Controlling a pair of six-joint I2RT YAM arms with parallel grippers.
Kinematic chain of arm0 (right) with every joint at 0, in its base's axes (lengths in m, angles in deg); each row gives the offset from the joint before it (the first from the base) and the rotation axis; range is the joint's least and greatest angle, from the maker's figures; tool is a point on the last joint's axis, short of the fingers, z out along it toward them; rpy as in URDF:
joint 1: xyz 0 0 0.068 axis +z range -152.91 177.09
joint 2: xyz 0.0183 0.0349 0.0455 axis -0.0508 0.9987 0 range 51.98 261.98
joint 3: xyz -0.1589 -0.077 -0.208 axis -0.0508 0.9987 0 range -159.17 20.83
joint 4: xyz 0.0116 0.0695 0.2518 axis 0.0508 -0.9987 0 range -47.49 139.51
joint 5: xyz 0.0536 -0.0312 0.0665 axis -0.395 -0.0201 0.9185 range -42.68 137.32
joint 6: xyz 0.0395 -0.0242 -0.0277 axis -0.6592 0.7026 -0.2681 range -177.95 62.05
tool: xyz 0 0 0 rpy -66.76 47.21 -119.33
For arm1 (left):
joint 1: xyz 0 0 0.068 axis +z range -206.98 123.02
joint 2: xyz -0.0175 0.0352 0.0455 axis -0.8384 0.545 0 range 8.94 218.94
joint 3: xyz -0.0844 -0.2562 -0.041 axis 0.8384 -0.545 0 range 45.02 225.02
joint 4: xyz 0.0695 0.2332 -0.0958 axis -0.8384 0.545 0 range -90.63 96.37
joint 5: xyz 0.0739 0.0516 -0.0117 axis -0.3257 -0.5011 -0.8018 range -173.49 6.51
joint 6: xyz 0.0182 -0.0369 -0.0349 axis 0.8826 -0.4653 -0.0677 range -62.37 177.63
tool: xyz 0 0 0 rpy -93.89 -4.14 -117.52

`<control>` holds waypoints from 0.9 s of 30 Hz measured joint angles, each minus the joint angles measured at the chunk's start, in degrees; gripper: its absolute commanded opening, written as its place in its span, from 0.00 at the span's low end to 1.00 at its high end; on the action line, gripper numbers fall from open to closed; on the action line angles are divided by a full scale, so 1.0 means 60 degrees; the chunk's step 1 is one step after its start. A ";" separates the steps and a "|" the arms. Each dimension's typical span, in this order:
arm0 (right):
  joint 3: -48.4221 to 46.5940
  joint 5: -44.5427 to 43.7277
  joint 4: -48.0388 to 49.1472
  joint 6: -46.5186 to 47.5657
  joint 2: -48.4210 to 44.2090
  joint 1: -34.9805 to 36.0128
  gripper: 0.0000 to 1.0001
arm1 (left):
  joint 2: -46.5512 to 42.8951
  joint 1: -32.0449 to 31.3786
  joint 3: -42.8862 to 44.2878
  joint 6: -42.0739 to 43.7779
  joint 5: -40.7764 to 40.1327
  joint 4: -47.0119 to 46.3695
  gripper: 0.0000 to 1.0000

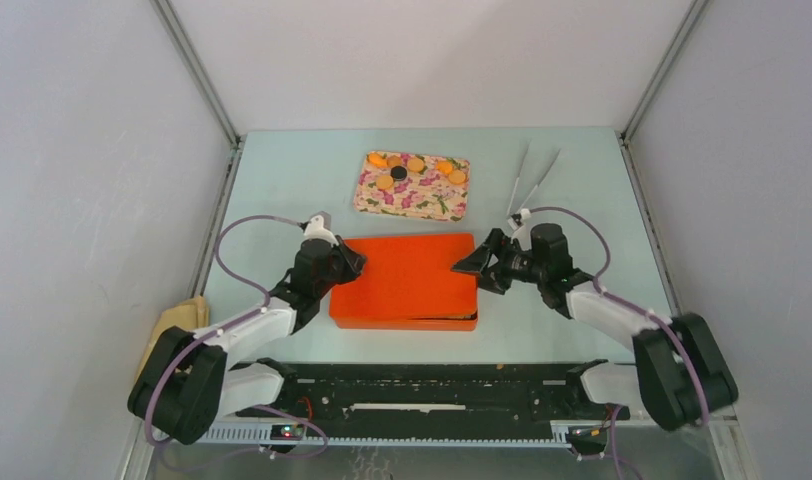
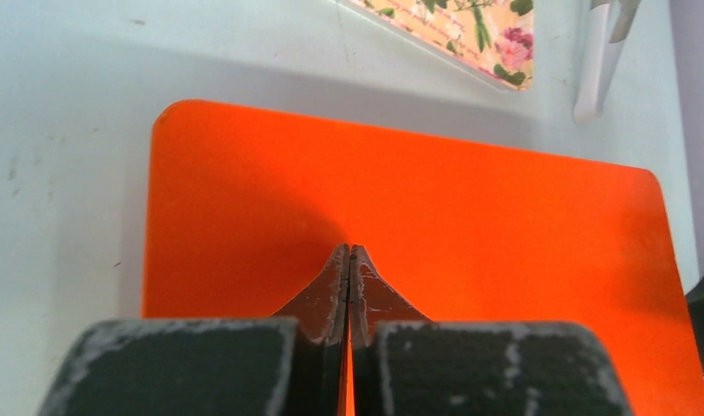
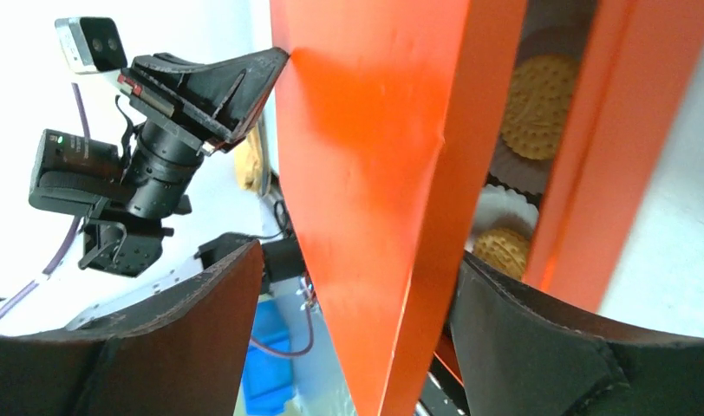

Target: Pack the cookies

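Observation:
An orange box (image 1: 407, 275) with its lid on lies mid-table. My left gripper (image 1: 354, 262) is shut, its tips (image 2: 349, 251) resting on the lid (image 2: 470, 225) near its left edge. At the lid's right edge my right gripper (image 1: 462, 266) stands open, its jaws (image 3: 357, 256) apart on either side of the raised rim (image 3: 392, 173). Through the gap under the rim, tan cookies (image 3: 537, 95) sit in paper liners inside the box, with another one (image 3: 502, 251) lower down. More cookies (image 1: 414, 163), orange-tan and one black (image 1: 398, 173), lie on the floral tray (image 1: 412, 200) behind.
Metal tongs (image 1: 530, 180) lie at the back right of the table. A yellow cloth (image 1: 177, 320) sits beyond the table's left edge. Grey walls close in on both sides. The left arm's camera and gripper (image 3: 244, 74) face me in the right wrist view.

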 measured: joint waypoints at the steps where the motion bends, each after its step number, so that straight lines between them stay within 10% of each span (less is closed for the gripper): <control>1: -0.0018 -0.0353 -0.0630 0.0219 -0.0532 -0.0007 0.82 | 0.0157 0.0000 0.0004 -0.0044 0.0073 -0.0222 0.00; 11: -0.1304 -0.3198 -0.5184 0.1676 -0.2554 -0.0175 0.66 | 0.1435 -0.0113 0.0299 -0.0244 0.1002 -0.1373 0.00; 18: -0.1348 -0.4441 -0.6295 0.2029 -0.1996 -0.0029 0.00 | 0.1490 -0.0193 0.0707 -0.0310 0.1268 -0.0761 0.00; 27: -0.1552 -0.5322 -0.6805 0.2160 -0.0634 0.0317 0.00 | -0.2098 -0.0069 0.2295 -0.0452 -0.2259 0.5180 0.00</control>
